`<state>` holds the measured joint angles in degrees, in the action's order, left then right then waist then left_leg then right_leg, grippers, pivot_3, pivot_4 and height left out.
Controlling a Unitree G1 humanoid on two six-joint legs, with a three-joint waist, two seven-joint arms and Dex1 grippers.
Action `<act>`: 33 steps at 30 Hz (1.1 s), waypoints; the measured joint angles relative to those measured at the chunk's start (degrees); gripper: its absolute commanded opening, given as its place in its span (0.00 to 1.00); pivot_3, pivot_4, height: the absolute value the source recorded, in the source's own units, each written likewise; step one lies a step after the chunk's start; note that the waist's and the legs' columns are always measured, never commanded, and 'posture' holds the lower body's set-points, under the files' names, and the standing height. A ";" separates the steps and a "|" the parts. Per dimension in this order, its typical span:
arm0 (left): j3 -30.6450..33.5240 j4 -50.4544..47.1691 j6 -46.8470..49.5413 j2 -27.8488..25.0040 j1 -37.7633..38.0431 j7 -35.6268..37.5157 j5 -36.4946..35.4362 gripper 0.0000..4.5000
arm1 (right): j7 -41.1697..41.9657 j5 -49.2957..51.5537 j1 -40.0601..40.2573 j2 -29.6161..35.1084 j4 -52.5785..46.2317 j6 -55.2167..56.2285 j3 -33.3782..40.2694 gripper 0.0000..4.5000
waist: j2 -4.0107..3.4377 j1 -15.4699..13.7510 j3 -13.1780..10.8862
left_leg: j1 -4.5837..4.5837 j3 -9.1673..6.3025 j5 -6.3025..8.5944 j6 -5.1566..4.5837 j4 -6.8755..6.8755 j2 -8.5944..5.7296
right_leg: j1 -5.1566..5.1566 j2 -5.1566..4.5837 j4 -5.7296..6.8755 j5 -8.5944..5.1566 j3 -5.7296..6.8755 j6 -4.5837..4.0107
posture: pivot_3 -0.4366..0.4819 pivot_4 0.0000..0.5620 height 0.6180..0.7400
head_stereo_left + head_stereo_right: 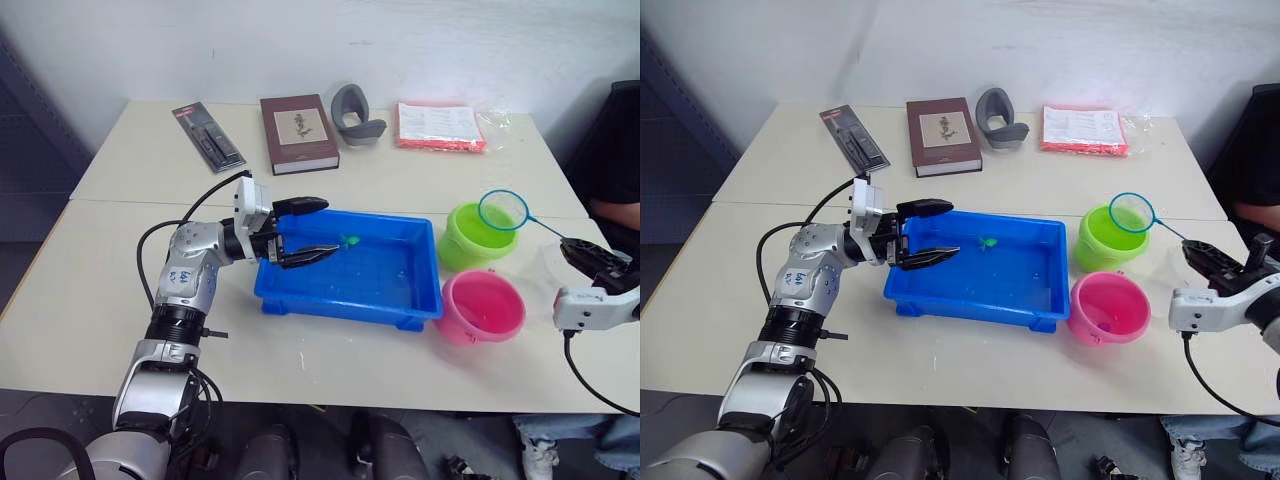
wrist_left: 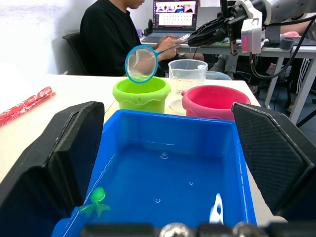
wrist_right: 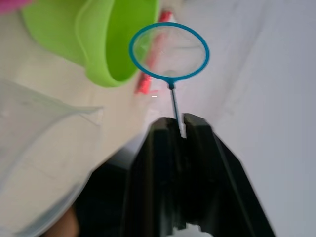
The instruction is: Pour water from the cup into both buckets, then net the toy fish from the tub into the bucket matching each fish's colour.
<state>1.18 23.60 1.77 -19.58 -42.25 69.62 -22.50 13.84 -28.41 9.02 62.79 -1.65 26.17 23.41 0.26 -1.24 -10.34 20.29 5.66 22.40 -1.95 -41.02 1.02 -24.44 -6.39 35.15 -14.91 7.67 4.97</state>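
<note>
Green toy fish (image 1: 350,240) lies in the tub (image 1: 300,295) just beyond the left gripper's (image 1: 308,232) parted fingers, while the right gripper (image 3: 178,123), seemingly clamped on the net (image 1: 503,209) handle, holds its hoop above the lime bucket (image 1: 462,243).

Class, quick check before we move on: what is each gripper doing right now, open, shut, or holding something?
Left gripper: open, empty, at the end of the blue tub.
Right gripper: shut on the handle of the small net, whose hoop is over the green bucket.

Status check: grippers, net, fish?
Right gripper shut on net, over green bucket. Left gripper open at tub. One green fish left.
</note>
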 measured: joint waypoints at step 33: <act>3.93 -0.33 1.21 -13.11 6.97 4.42 -0.24 0.99 | 8.53 68.72 -36.55 -12.41 -21.64 -90.69 -31.97 0.00 | 0.00 0.14 0.01 | 0.17 -0.09 0.15 -0.27 -0.11 -0.16 | -0.11 -0.18 -0.06 0.09 0.23 0.10 | 0.48 0.27 1.00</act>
<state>5.11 23.27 2.98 -32.68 -35.29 74.04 -22.75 22.38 40.31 -27.53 50.38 -23.29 -64.52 -8.55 0.26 -1.10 -10.33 20.46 5.57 22.55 -2.21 -41.13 0.87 -24.55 -6.57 35.09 -14.82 7.90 5.07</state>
